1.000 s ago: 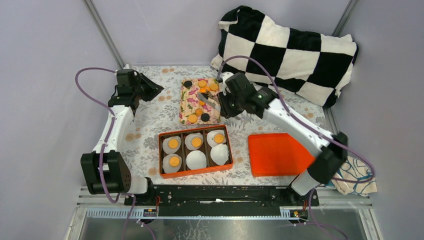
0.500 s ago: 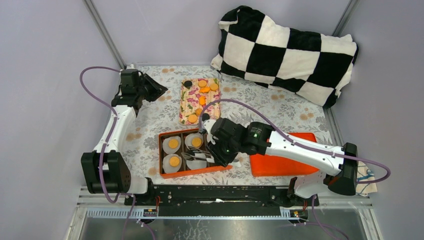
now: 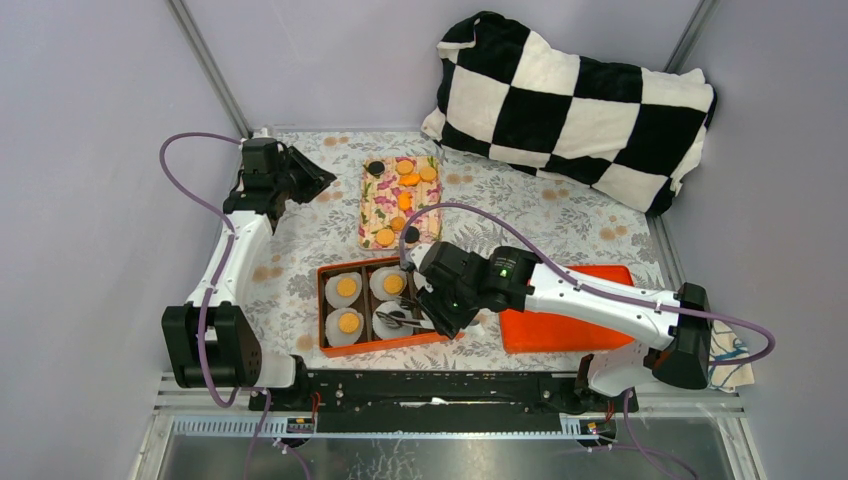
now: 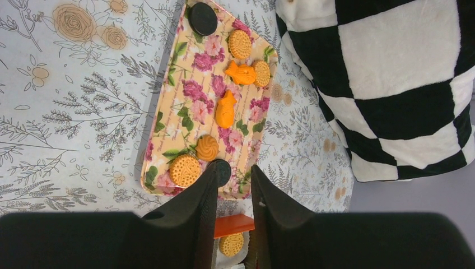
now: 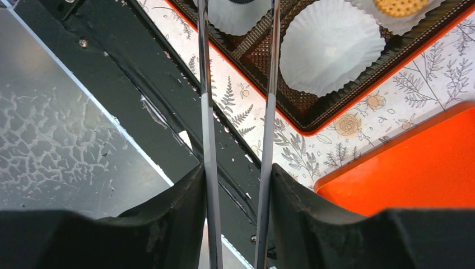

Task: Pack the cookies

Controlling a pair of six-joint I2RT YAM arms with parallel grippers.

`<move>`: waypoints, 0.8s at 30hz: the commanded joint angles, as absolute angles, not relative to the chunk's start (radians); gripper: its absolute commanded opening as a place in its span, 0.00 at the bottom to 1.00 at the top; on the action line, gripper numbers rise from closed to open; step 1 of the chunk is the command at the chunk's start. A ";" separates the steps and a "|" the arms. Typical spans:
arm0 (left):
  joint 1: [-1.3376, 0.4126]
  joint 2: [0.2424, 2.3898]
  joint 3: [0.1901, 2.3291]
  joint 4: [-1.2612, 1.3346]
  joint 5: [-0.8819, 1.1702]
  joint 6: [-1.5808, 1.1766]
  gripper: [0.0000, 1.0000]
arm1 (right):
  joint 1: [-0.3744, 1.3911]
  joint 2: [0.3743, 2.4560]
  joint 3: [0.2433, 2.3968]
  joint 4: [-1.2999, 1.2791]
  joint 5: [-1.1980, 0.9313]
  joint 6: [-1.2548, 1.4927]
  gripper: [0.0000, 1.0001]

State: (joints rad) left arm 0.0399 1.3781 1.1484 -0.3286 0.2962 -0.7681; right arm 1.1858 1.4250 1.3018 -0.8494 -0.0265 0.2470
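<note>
We judge cookies (image 4: 185, 170) light, stiff, crumbly; pinch opposite rims gently. Left end effector (image 4: 233, 171) spread, empty; right end effector's tongs apart, can't tell if pinching.

Left arm (image 3: 232, 250) and right arm (image 3: 590, 300): white link shells, black blocky joint housings. One purple cable (image 3: 190, 170) loops off each, wrist to base. Green LED (image 3: 503, 268) lit on the right forearm. Left gripper (image 4: 234, 174): short black wedge-shaped fingers. Right gripper (image 3: 393, 320): same black fingers, holding long thin bare-metal tongs. Black mounting rail (image 3: 440, 385) with small screws (image 5: 83, 42).
</note>
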 commanded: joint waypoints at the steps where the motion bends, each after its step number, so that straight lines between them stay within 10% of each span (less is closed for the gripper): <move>1: 0.035 1.352 1.157 -0.306 0.297 -0.751 0.33 | 1.192 1.421 1.338 -0.851 -0.005 0.255 0.49; 24: 0.032 1.366 1.159 -0.279 0.314 -0.752 0.35 | 0.915 1.652 1.681 -0.673 0.328 0.128 0.44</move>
State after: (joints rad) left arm 0.0399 1.3777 1.1484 -0.3271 0.3069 -0.7677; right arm 1.0588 1.5578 1.6279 -0.7746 0.3141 0.1680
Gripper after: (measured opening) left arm 0.349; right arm 0.446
